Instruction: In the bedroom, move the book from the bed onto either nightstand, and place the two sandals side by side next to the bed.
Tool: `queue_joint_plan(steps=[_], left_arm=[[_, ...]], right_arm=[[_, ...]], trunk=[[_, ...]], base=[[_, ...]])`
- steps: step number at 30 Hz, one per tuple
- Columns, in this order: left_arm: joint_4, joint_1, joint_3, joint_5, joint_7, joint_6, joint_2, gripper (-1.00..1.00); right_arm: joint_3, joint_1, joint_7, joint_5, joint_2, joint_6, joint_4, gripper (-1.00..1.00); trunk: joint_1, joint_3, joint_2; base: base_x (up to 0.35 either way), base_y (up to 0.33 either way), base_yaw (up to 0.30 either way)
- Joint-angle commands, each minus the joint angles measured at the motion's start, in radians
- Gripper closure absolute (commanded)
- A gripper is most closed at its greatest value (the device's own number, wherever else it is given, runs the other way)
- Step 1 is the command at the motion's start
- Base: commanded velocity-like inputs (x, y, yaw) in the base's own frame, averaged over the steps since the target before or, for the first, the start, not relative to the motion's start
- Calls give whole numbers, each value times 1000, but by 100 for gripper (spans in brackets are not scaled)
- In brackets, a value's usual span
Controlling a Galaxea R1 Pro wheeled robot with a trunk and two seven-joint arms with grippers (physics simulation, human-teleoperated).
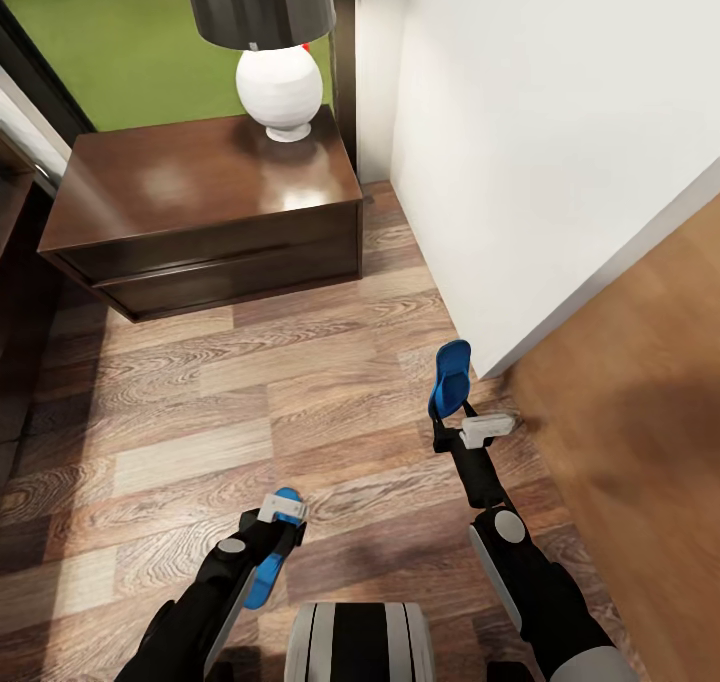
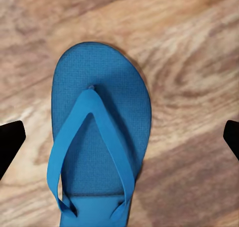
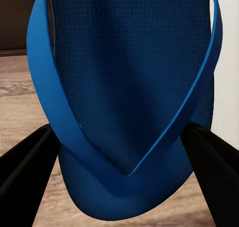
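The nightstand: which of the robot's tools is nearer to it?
Probably right. The right tool holds a sandal further forward toward the nightstand; the left tool is further back.

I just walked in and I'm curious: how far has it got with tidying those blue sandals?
Nothing looks finished yet. The right gripper holds one bright blue sandal up off the wood-plank floor. The other blue sandal lies on the floor under the open left gripper. Pairing them beside the bed remains; the glossy dark-brown nightstand carries just a white lamp, no book.
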Motion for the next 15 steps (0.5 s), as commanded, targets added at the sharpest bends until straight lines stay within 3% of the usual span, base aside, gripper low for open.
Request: queue_joint_plan(steps=[1, 3, 5, 7, 10, 13, 15], left_arm=[[-1, 0, 0, -10, -4, 4, -1, -100], [0, 0, 4, -6, -4, -4, -2, -100], [0, 0, 32, 8, -4, -27, -5, -100], [1, 0, 108, 58, -4, -83, -19, -100], [3, 0, 254, 154, -3, -186, -48, -100], [11, 0, 372, 230, -2, -237, -68, -100], [25, 0, 387, 247, -2, -245, -72, -100]], right_arm=[[2, 0, -7, 1, 0, -2, 0, 100], [2, -1, -7, 1, 0, -2, 0, 100], [2, -1, -7, 1, 0, -2, 0, 100], [2, -1, -7, 1, 0, -2, 0, 100], [2, -1, -7, 1, 0, -2, 0, 100], [2, -1, -7, 1, 0, -2, 0, 100], [3, -1, -7, 1, 1, -2, 0, 100]], trunk=[[0, -1, 0], [0, -1, 0], [0, -1, 0], [0, -1, 0], [0, -1, 0], [0, -1, 0], [0, -1, 0]], base=[[0, 0, 0], [0, 0, 0], [0, 0, 0], [0, 0, 0], [0, 0, 0], [0, 0, 0], [0, 0, 0]])
